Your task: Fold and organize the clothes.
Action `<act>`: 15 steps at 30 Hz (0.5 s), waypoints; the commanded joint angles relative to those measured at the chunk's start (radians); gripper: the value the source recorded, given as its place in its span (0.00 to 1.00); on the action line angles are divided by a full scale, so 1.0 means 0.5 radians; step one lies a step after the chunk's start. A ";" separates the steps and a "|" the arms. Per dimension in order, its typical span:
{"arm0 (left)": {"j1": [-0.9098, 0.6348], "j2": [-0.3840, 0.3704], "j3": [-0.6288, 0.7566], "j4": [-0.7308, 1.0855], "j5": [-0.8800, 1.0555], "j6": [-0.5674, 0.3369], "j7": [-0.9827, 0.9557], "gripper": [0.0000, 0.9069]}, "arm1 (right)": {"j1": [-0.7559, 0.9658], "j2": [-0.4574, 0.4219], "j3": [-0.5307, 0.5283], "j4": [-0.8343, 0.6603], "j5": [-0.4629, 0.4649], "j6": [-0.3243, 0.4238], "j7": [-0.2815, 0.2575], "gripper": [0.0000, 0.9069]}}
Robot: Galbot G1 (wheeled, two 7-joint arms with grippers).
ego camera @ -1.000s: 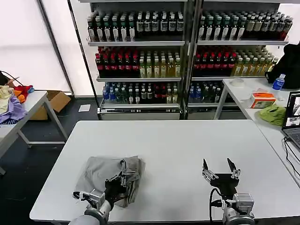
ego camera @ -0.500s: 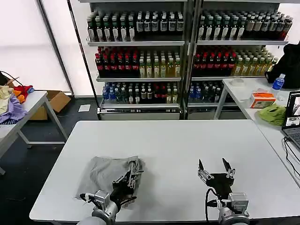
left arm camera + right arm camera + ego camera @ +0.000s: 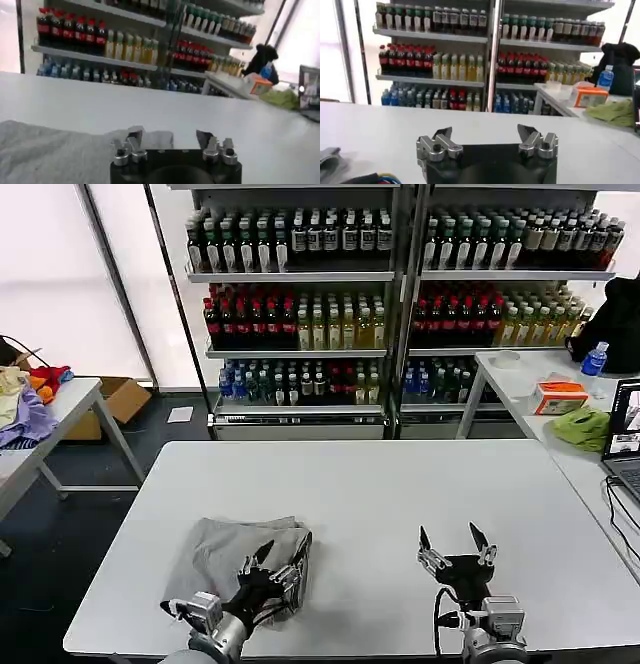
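On the white table [image 3: 400,484], toward the robot's left and close to the near edge, sits the grey shirt [image 3: 225,549], bunched into a rough folded lump with its collar end rumpled on the side facing the table's middle. Left gripper [image 3: 272,565] is right at that rumpled edge, over the shirt's near corner, fingers spread apart and not clamping any fabric as far as I can see. From the left wrist view the grey cloth [image 3: 45,155] lies just beside and under the spread fingers [image 3: 135,136], with bare table beyond. Right gripper [image 3: 451,546] hangs over bare table on the robot's right, well apart from the shirt, fingers also wide open and empty; same thing in its wrist view [image 3: 485,135]. Shelves full of drink bottles [image 3: 300,314] stand behind the table
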 commanded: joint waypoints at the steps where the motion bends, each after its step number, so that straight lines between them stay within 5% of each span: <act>1: -0.003 0.076 -0.262 -0.165 -0.195 0.016 -0.100 1.00 | 0.013 -0.005 -0.039 0.000 -0.002 0.007 -0.002 1.00; 7: 0.040 0.201 -0.511 0.011 0.169 -0.124 -0.072 1.00 | 0.044 -0.009 -0.086 -0.010 -0.014 -0.001 -0.005 1.00; 15: 0.022 0.182 -0.539 0.215 0.453 -0.211 -0.041 1.00 | 0.021 -0.007 -0.096 -0.008 -0.021 0.008 -0.008 1.00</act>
